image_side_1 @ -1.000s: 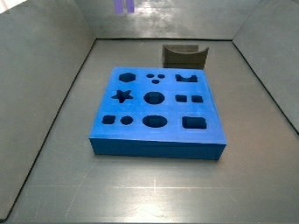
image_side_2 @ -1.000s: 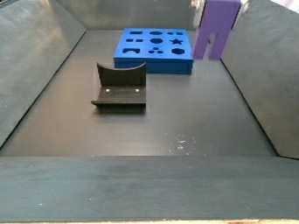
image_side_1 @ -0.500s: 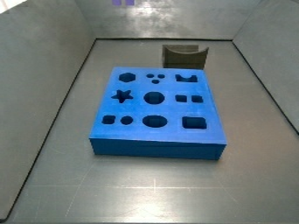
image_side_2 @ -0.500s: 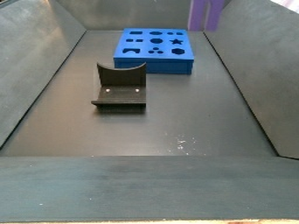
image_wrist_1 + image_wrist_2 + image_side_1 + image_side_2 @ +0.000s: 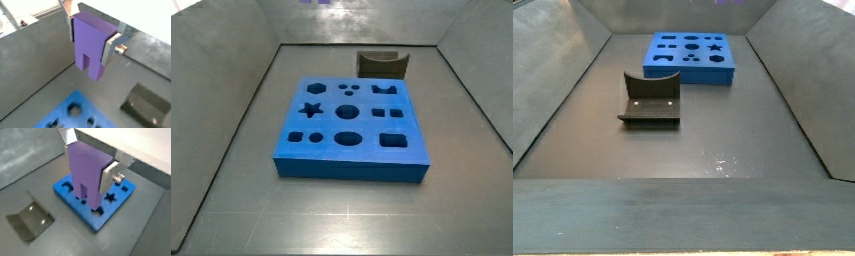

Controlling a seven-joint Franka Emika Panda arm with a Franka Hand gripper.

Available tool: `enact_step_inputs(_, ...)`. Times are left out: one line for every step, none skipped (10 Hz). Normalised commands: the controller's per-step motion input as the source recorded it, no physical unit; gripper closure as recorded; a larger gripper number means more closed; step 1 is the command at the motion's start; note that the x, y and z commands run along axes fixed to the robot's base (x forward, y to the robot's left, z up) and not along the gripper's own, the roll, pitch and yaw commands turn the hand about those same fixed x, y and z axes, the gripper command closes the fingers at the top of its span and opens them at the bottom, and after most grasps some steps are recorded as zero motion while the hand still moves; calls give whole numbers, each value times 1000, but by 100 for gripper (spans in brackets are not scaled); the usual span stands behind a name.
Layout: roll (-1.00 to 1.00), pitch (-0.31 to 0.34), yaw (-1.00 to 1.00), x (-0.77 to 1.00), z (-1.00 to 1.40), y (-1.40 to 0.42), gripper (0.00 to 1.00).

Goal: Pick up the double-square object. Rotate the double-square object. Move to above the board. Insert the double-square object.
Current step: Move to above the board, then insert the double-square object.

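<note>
Pincer (image 5: 90,36) clamped on the double-square object (image 5: 90,42); in both wrist views the flat silver fingers (image 5: 112,44) press the long flanks of the light purple block, which hangs upright with a narrow slot cut into its lower end, held clear of everything below. In a wrist view the block (image 5: 87,170) hangs over the board (image 5: 73,203), a thick bright blue slab with dark shaped cut-outs, without touching it; the dark grey-brown holder (image 5: 30,220) lies on the floor well apart from the slab. In a side view the board (image 5: 352,125) occupies the middle of the floor, its star cut-out toward 9 o'clock; the holder (image 5: 381,64) stands just beyond the slab's far edge, toward 12 o'clock. A faint purple patch at the upper edge of this view, near 11 o'clock, is possibly the lower end of the block (image 5: 315,2), though too little shows to be sure. In a side view from the opposite end the board (image 5: 691,55) lies toward 12 o'clock; the holder (image 5: 649,100) sits nearer, at about 10 o'clock from the floor's centre, its open front facing away from the slab.
</note>
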Motion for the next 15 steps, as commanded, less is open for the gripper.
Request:
enact_step_inputs(-3,125,11,282,288,-1000,100)
enact_step_inputs(7,127,7,294,286,-1000,100)
enact_step_inputs(2,124,13,306,288,-1000,100)
enact_step_inputs(5,124,10,329,290,-1000,100)
enact_step_inputs(11,121,12,338,288,-982,100)
enact_step_inputs(24,127,13,261,207,-696,100)
enact_step_inputs(34,122,11,195,125,-417,100)
enact_step_inputs(48,96,13,117,66,-211,100)
enact_step_inputs(-34,0,0,0,0,0,100)
enact_step_inputs(0,0,0,3,0,-23,100)
enact_step_inputs(0,0,0,129,-83,-26,100)
enact_step_inputs(0,-17,0,274,-189,-14,100)
enact_step_inputs(51,0,0,474,-269,0,100)
enact_step_inputs(106,-57,0,414,-343,0,100)
enact_step_inputs(129,-77,23,369,-406,0,100)
